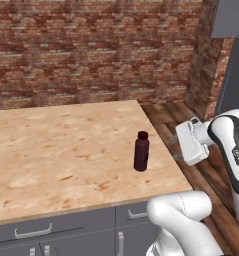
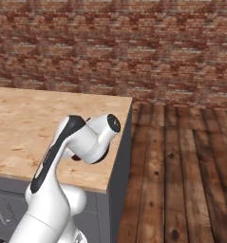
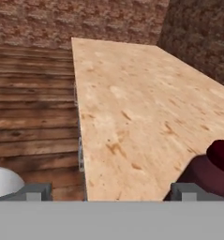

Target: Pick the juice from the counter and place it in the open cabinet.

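From the left, the juice (image 1: 141, 151), a smooth dark maroon cylinder with a narrower neck and dark cap, is standing upright near the right edge of the counter (image 1: 61, 150), while the right base view is hiding it behind the arm. The counter's pale wood grain is running with reddish streaks above grey drawers (image 1: 51, 230), beside a plank floor (image 2: 181, 161). In the hand view the gripper (image 3: 112, 191) is holding its fingers wide apart, gripping nothing, with the bottle lying just beyond the right-hand tip, outside the gap.

The white arm (image 2: 62, 166) rises from the lower left and bends over the near right corner of the counter (image 2: 34, 123), its dark-jointed wrist hanging by the counter's right edge. A small dark shape shows just beneath the wrist, too hidden to identify. Grey fronts (image 2: 8, 204) sit below; plank floor (image 2: 181, 166) lies right, brick wall (image 2: 115, 47) behind.
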Available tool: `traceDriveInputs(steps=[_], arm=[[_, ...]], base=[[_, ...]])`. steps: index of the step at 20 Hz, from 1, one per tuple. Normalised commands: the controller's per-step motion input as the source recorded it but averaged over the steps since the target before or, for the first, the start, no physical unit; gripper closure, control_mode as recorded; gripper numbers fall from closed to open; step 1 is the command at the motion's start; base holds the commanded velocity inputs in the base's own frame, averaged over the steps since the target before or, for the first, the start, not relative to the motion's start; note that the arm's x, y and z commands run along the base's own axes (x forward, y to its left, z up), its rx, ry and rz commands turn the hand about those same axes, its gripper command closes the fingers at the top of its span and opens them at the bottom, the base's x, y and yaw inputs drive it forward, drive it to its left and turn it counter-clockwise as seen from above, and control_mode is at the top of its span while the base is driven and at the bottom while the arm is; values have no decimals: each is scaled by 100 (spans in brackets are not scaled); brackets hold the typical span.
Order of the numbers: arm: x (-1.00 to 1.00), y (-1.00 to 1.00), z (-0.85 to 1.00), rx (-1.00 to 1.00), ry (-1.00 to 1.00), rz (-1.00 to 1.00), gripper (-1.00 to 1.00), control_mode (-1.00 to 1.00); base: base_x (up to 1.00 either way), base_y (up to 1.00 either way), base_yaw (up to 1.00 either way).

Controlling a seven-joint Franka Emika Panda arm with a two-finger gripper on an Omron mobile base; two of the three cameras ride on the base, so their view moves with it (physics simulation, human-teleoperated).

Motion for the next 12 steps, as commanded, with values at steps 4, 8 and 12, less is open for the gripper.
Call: traceDriveInputs(steps=[4,8,12], arm=[[2,0,-10,13,-2,1,-100,-100],[19,-4,-1,13,0,0,-100,-100],[23,-3,0,12,0,0,-100,-100]], base=[[0,0,0],[0,0,0],[0,0,0]])
